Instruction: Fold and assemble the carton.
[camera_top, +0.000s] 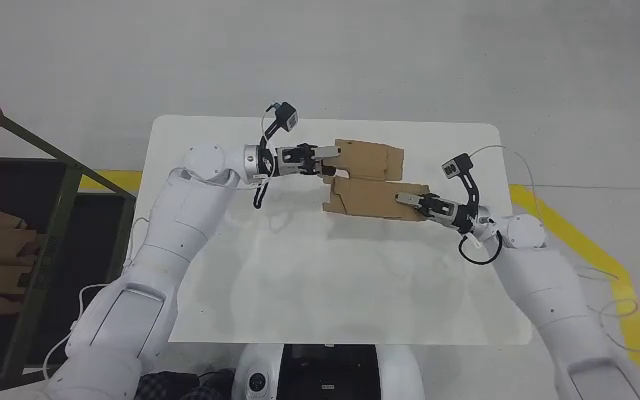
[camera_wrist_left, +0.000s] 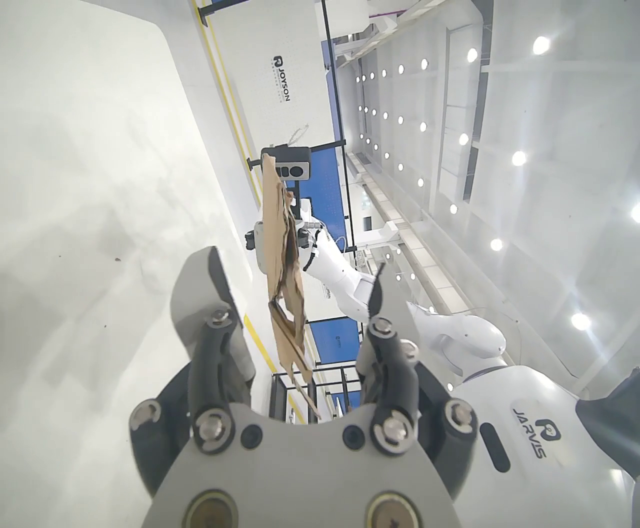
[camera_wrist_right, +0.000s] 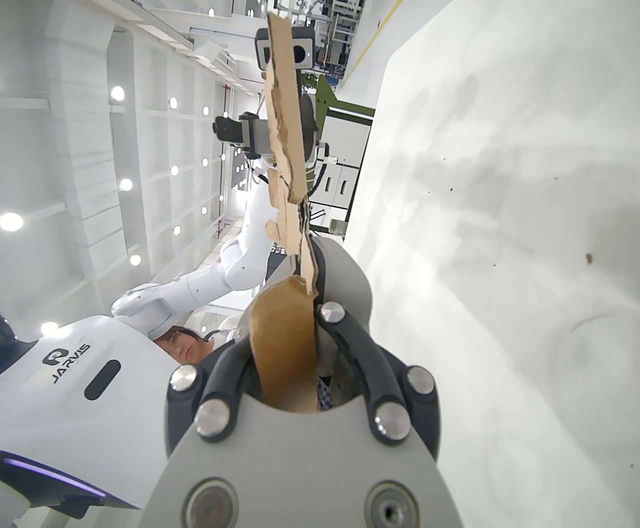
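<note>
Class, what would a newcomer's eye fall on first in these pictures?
A flattened brown carton is held in the air above the white table, between the two arms. The right gripper has its jaws shut on one end, while the left gripper has its jaws open at the opposite edge.

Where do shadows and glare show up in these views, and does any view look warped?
Top view: soft grey shadows lie on the white table beside the carton. Left wrist view: ceiling lamps glare as bright spots beyond the open left pincer, and the table's edge bows. Right wrist view: lamps glare again; faint shadows cross the table.
</note>
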